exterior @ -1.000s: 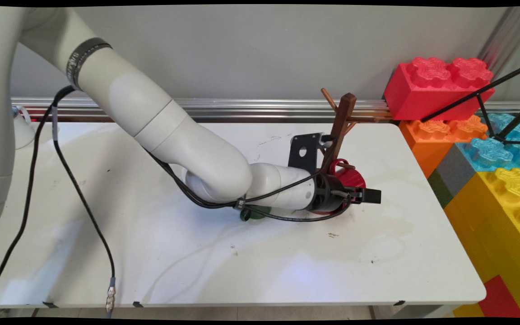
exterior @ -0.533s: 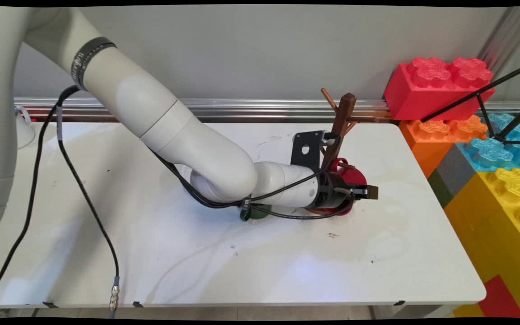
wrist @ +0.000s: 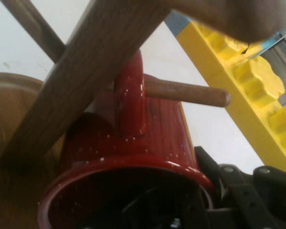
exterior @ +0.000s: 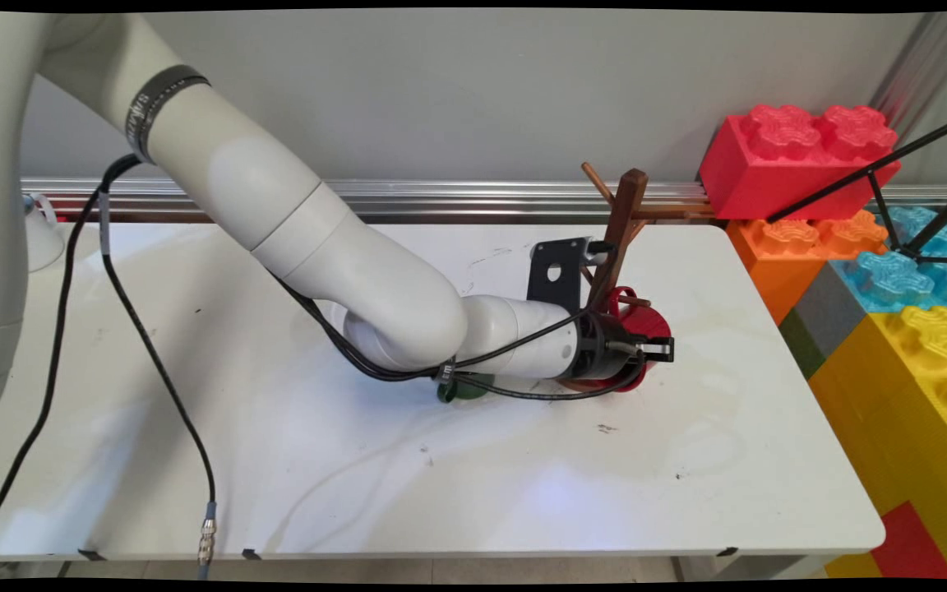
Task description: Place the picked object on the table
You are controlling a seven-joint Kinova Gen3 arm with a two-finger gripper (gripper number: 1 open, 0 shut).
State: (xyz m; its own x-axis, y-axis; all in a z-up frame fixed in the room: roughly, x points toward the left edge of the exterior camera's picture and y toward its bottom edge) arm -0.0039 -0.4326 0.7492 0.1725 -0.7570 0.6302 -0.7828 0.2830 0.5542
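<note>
- The white surface [exterior: 358,477] is smooth and a little scuffed. Black cables [exterior: 153,370] hang across its left half in the main view.
- Just left of centre, a dark green object [exterior: 461,390] shows from under the arm. It is mostly hidden, so I cannot tell what it is.
- Right of centre stands a wooden rack [exterior: 621,230]: a dark, square-edged post with round pegs sticking out at angles. It looks stiff and hard, with a matte grain.
- A red mug [exterior: 646,325] hangs low on the rack, right of centre in the main view. In the hand view its loop handle sits over a peg [wrist: 190,93], its side is against the post, and its open mouth faces the camera.
- The mug is glossy with fine pale speckles and a rolled rim, so it is probably glazed ceramic or enamel. I would expect it to be rigid, fairly heavy, slick and liable to chip if knocked against the wood.
- With the handle taken up by the peg, the rim wall is the free place to hold.
- The claw [exterior: 658,349] slants down at the mug's mouth. It appears to pinch that wall, with one finger inside and one outside.
- At the right edge are large plastic bricks with knobbed tops: red [exterior: 794,156] above and yellow [exterior: 917,370] below.
</note>
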